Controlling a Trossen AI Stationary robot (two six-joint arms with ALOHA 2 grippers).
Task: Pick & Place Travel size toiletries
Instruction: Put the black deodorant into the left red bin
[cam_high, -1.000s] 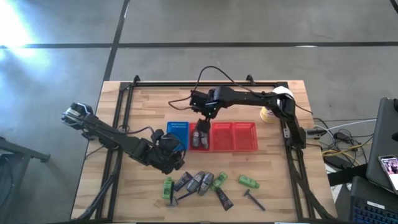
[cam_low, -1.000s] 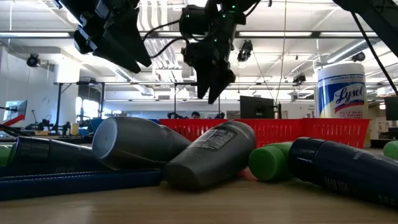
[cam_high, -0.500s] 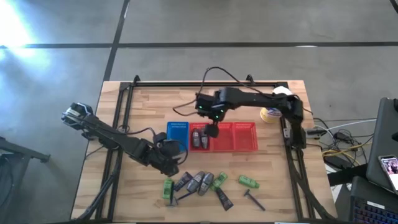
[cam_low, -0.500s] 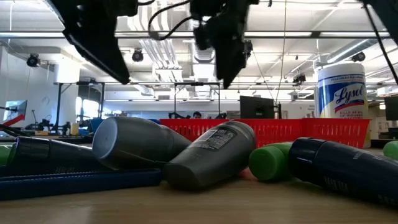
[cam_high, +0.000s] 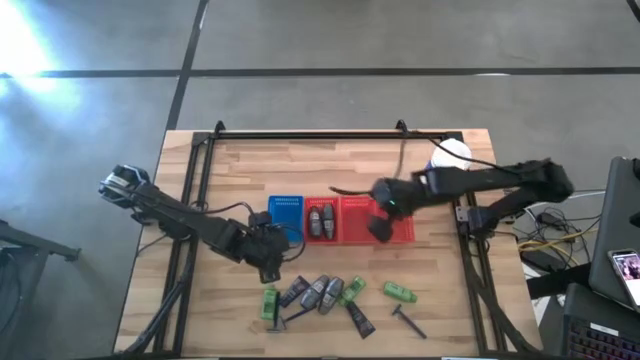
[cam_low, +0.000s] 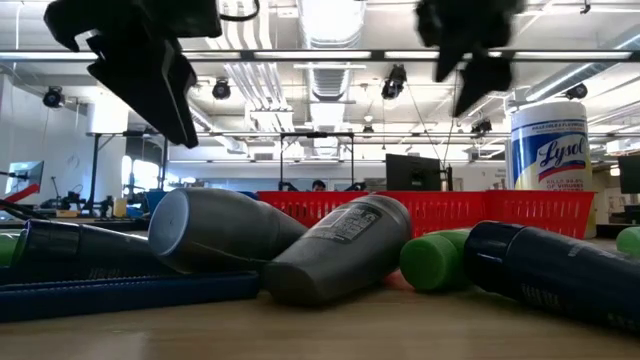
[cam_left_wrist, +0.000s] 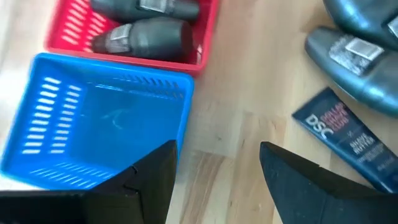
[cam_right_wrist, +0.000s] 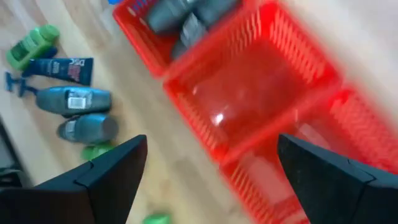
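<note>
right hand (cam_high: 381, 228) wide, empty, has moved from first red basket (cam_high: 322, 221) to over third (cam_high: 400, 222); left hand (cam_high: 272, 268) half open, near blue basket (cam_high: 285, 212).

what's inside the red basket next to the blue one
Two grey oval sticks lie side by side in that red basket. Whatever might be beneath them is covered.

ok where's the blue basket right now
In the high view the blue basket sits left of centre on the table, at the left end of the basket row, touching the red basket holding two grey sticks. The left gripper hovers just in front.
</note>
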